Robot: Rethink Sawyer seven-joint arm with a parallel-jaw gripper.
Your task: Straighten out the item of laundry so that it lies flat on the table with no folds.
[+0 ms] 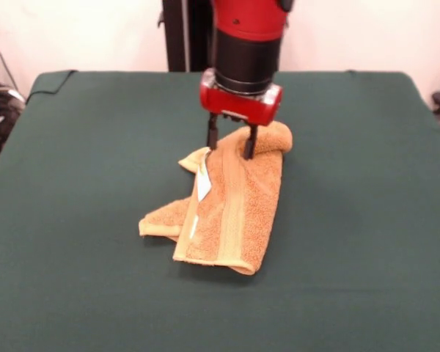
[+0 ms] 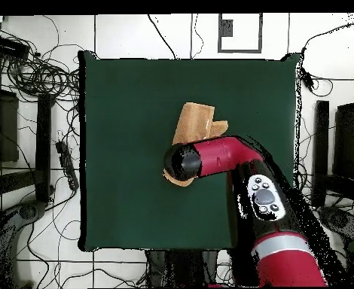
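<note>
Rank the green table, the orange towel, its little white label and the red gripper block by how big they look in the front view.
1. table
2. towel
3. red gripper block, though it stands higher, so the comparison with the towel is rough
4. white label, by far the smallest

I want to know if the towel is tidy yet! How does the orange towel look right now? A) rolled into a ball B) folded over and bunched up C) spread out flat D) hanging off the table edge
B: in the front view the towel lies doubled over in layers on the green table, with its far end curled over under the gripper.
</note>
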